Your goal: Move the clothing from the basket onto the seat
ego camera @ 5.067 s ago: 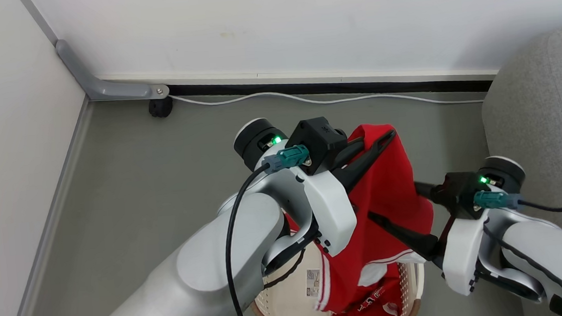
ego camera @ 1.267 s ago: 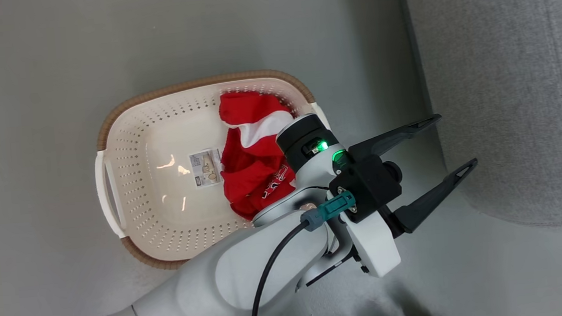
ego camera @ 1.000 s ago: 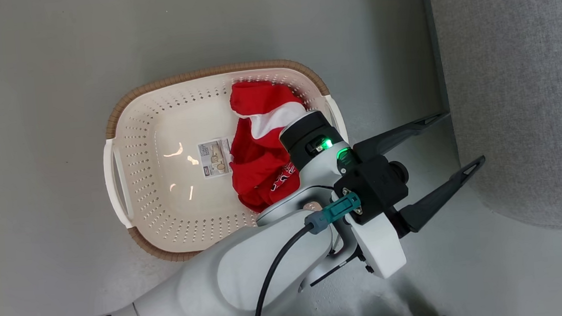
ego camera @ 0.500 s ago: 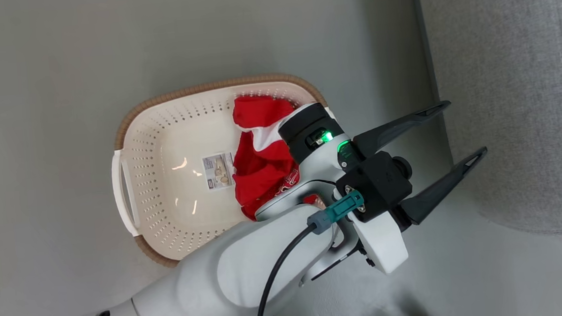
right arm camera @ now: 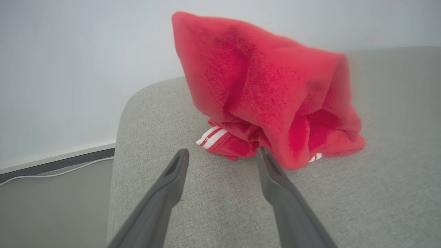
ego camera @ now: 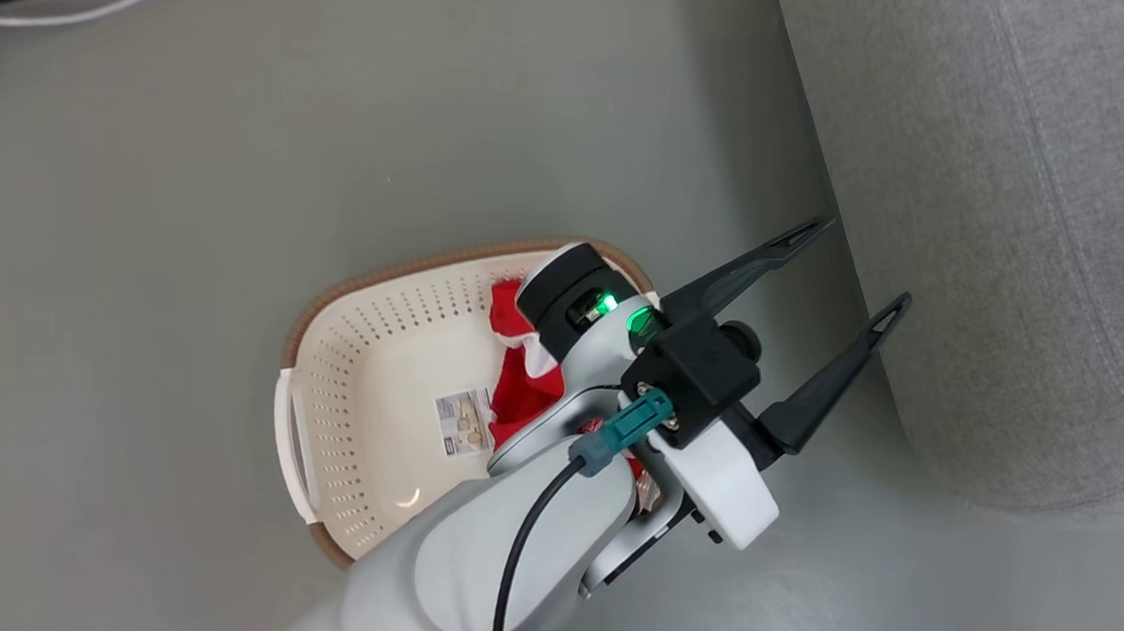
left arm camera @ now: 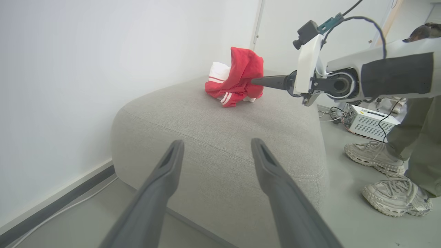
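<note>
On the seat (right arm camera: 224, 213): crumpled red garment (right arm camera: 275, 103), white stripes showing.
Right end effector (right arm camera: 222, 151): fingers wide apart, empty, tips at the garment's near edge.
Left end effector (ego camera: 861, 263): wide open, empty, above floor (ego camera: 119, 290) beside the seat.
Basket (ego camera: 346, 373): on floor, more red clothing (ego camera: 527, 403) inside.

Floor (ego camera: 161, 187): basket (ego camera: 357, 392) and sofa (ego camera: 992, 171) stand on it | Sofa: red garment (left arm camera: 237, 77) heaped on top | Basket: red clothing (ego camera: 523, 394) inside

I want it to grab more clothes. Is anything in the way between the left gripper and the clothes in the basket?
Nothing visible. The left gripper hangs open beside the basket, whose top is open. The clothes lie inside, partly hidden under the robot's own left arm.
</note>
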### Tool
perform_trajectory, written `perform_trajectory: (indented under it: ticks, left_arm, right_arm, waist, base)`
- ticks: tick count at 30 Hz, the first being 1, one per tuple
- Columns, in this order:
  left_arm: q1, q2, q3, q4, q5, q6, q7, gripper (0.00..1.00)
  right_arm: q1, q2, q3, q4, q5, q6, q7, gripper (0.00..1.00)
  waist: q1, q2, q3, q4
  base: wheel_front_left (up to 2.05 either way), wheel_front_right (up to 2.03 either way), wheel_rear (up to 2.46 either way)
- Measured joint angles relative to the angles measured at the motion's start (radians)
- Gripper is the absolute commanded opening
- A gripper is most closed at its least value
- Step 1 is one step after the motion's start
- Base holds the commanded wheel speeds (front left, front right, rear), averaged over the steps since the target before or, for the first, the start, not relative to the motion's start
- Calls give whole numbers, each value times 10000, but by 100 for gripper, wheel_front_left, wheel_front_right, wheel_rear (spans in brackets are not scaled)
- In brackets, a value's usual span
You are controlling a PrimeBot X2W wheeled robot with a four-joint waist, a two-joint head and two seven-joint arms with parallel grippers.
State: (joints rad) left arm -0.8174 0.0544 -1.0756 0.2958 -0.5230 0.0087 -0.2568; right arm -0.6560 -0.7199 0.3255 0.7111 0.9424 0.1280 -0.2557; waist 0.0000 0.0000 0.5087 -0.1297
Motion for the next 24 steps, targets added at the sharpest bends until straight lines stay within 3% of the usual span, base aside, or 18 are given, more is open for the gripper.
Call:
perform_trajectory:
  ticks: [12,24]
  left_arm:
    - [1684,-33,1321,209,474,15,0,100]
    - [3971,-65,3741,485,1338,15,2,100]
  right_arm:
    - [1070,656,35,-1185,-880,0,0,100]
    - [2267,1624,-564,-2499,-2140,0,0,100]
  waist:
    - [0,0,-1426,509]
    - [0,0,-2929,1224]
  base:
    - [0,0,0]
    - [0,0,0]
